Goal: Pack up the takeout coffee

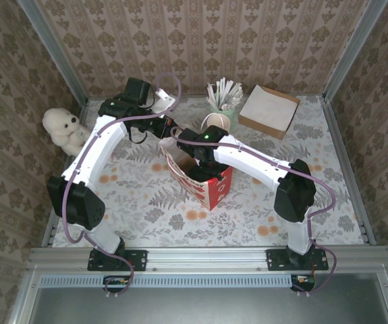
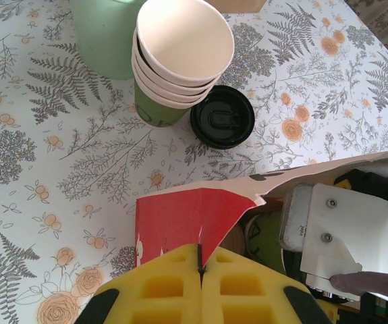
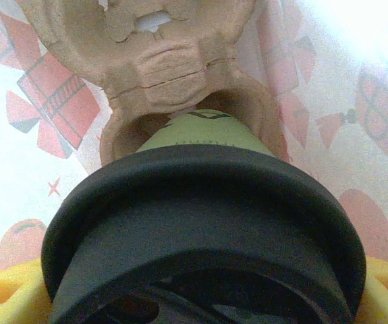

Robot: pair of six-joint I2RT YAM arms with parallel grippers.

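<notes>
Takeout coffee (image 3: pixel 200 223) inside paper bag (image 1: pixel 217 192)

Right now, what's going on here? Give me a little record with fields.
Left jaws: shut on the top edge of the red-and-white paper bag
Right jaws: inside the bag, gripping the green paper cup with round black plastic lid
Under cup: brown moulded pulp carrier, cup base at one well
Outside bag: stacked cream paper cups, another round black plastic lid beside them
</notes>
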